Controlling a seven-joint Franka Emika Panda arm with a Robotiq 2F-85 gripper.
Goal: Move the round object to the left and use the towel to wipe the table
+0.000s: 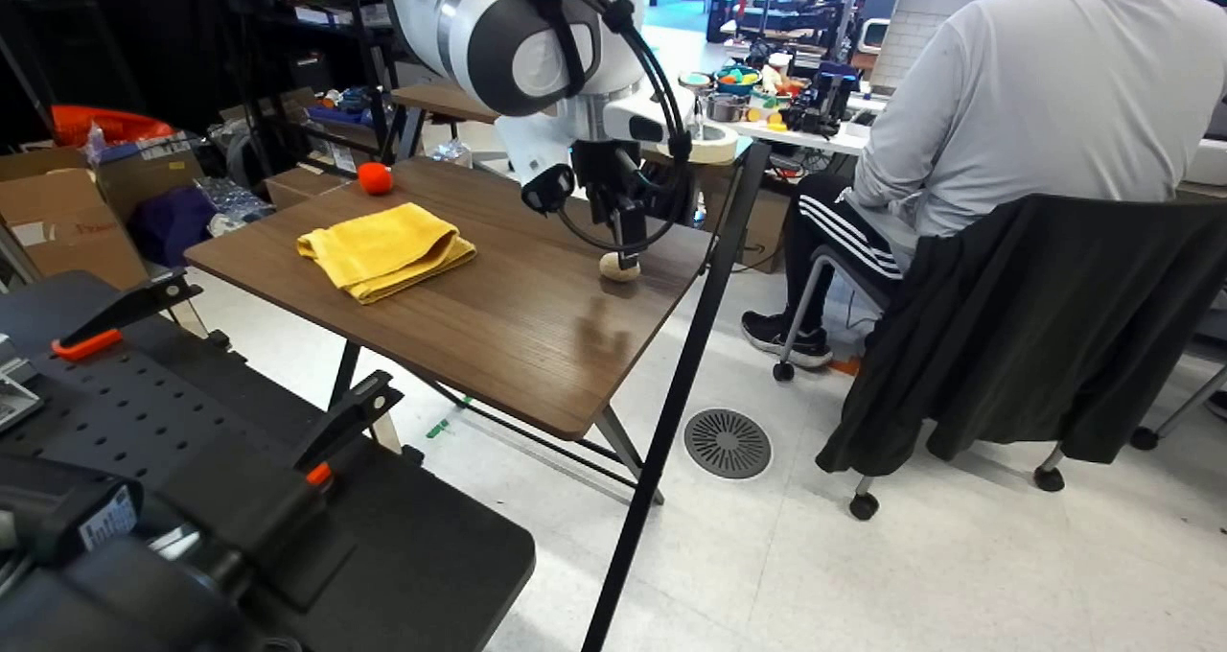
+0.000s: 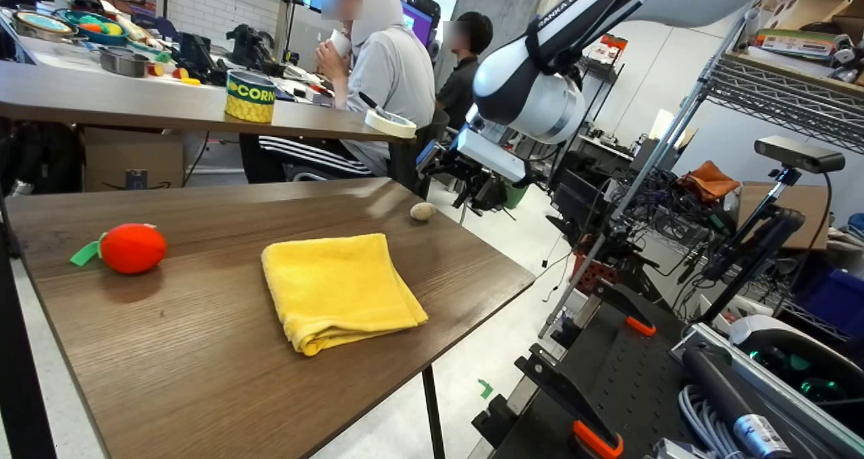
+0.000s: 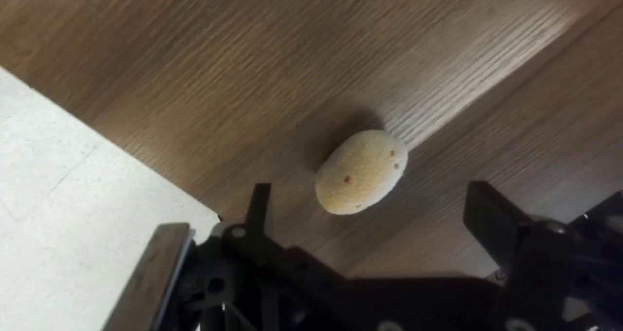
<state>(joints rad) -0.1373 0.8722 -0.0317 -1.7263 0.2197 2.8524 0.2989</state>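
A beige, potato-like oval with brown spots [image 3: 361,172] lies on the brown table [image 3: 194,78] near an edge; it shows in both exterior views [image 1: 614,269] [image 2: 423,211]. My gripper [image 3: 368,185] is open and empty, its fingers apart on either side of the oval in the wrist view. In an exterior view the gripper [image 1: 628,249] overlaps the oval's top; elsewhere the gripper [image 2: 476,199] appears above and beside it. A folded yellow towel [image 1: 383,249] [image 2: 341,290] lies flat mid-table. A red-orange ball [image 1: 375,178] with a green leaf [image 2: 86,253] sits at another side of the table.
A corn can [image 2: 250,98] and a tape roll [image 2: 390,123] stand on a neighbouring table. A black post [image 1: 685,374] rises beside the table. A person in grey [image 1: 1064,96] sits close by. A black bench [image 1: 422,547] with clamps stands near.
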